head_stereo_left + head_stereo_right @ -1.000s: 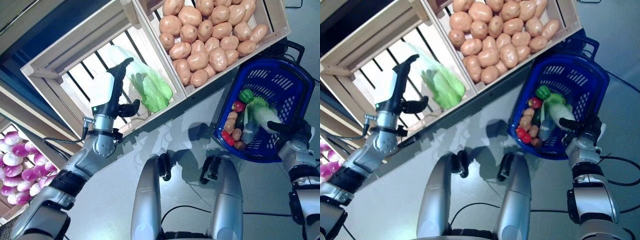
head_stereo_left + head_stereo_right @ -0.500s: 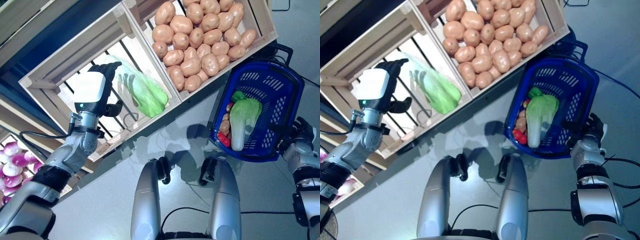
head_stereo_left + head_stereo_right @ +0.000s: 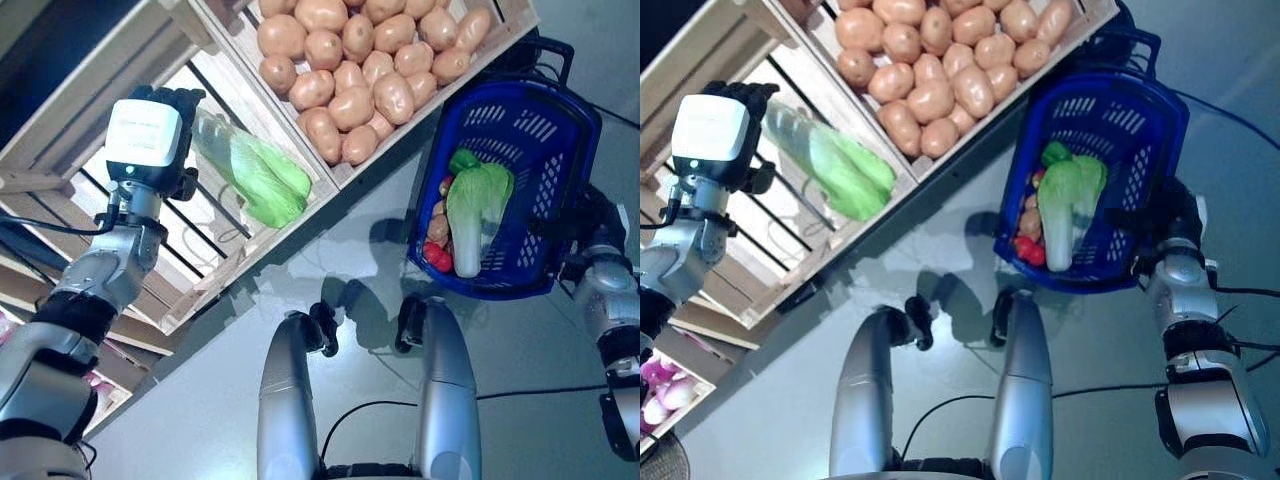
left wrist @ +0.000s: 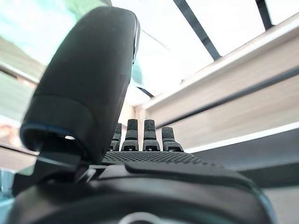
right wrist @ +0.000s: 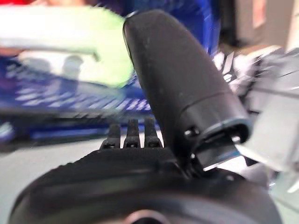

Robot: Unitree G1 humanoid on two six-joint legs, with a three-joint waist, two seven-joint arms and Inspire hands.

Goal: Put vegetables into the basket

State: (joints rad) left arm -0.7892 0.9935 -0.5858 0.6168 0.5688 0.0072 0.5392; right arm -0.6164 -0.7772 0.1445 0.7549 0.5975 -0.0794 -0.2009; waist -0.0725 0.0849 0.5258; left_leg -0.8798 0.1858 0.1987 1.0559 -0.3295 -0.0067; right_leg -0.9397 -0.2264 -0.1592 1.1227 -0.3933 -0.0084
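Wooden crate [image 3: 100, 120]: left hand [image 3: 148, 140] open, empty, beside cabbage [image 3: 255, 175].

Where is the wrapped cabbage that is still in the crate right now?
In the left eye view the wrapped cabbage lies in the slatted wooden crate, left of the potatoes, beside the left hand.

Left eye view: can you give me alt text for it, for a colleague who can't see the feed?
A blue basket on the floor holds a cabbage over small vegetables, with the right hand beside it. The left hand is raised by another cabbage in a slatted wooden crate; potatoes fill the next crate.
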